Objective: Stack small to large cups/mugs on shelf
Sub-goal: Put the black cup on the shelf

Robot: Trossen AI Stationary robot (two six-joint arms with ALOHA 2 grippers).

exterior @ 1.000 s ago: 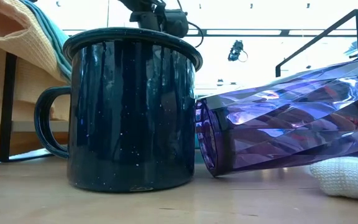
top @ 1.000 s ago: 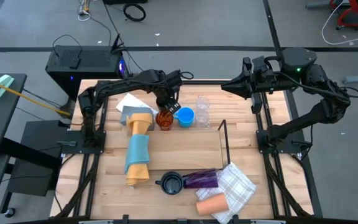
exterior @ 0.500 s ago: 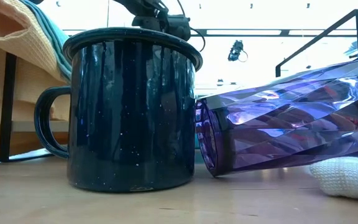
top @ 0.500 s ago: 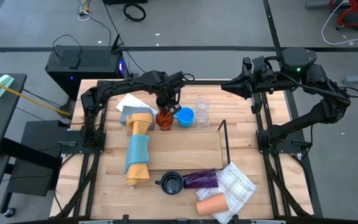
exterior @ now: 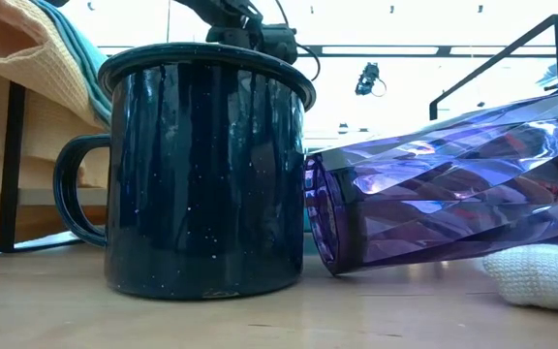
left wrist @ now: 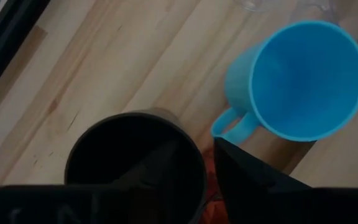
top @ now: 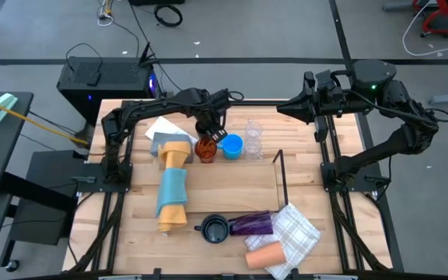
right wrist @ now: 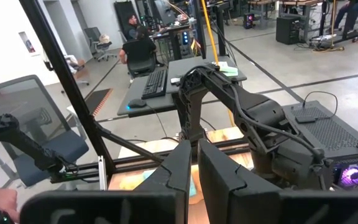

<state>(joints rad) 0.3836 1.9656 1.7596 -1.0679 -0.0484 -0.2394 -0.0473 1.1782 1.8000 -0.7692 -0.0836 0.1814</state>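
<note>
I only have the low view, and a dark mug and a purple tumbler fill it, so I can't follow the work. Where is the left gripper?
Observer: The left gripper hangs over an amber cup near the back of the table.
Operator: Is anything at the gripper itself?
Observer: Yes. The left wrist view shows the amber cup right at it, looking dark, with a bit of amber showing below.
Operator: What stands next to that?
Observer: A blue cup stands upright and empty beside the amber cup, on the side toward the right arm.
</note>
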